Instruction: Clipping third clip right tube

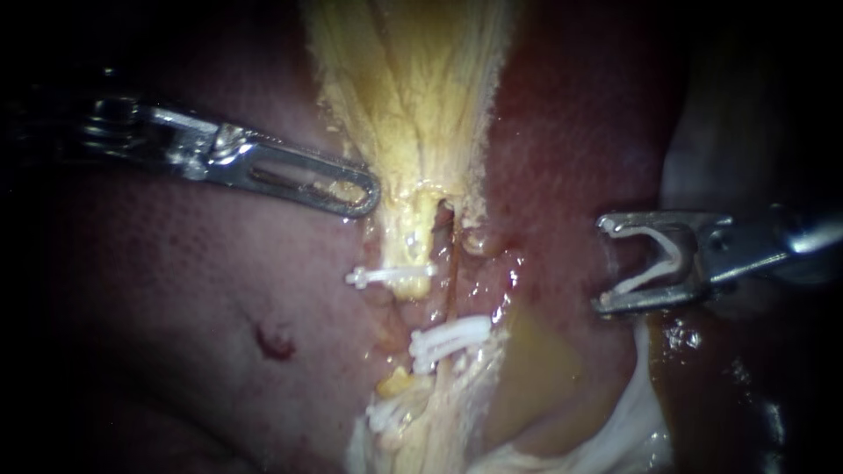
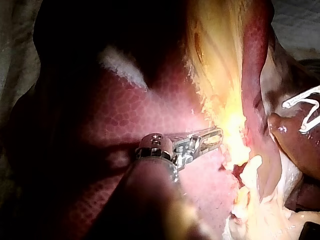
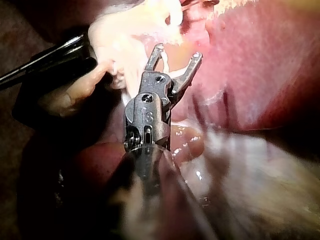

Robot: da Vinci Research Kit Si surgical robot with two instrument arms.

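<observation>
1. My right instrument (image 1: 604, 265): jaws stand wide apart but are not empty. They cradle the loaded clip (image 1: 676, 259), a white V with its mouth toward the tubes and one arm seated against each jaw.
2. The clip hangs over the liver (image 1: 176, 333), well to the side of the tubes, touching no tissue.
3. My left instrument (image 1: 367, 195): jaws are closed on the edge of the yellow tissue (image 1: 413, 88). A scrap of it shows through the jaw window. Looks like retraction.
4. Right tube (image 1: 450, 263): a thin dark strand running from under the yellow tissue down to a pair of white clips (image 1: 450, 338) across it. The stretch above the pair is bare.
5. Just beside it is the left tube (image 1: 408, 241), paler, already cut through, with white clips on both stumps.
6. Handling, my judgement: the tube is soft, thin, wet and slippery. It likely rolls off a clip arm and tears if dragged sideways.
7. The clip is light, stiff plastic, held only by the seating in the jaws, so a knock against tissue could tilt or drop it.
8. Where to take it: the bare stretch above the pair, square across, tube deep in the V, both arm tips past its far side, clear of the left tube.
9. I can't tell what lies behind the tube.
</observation>
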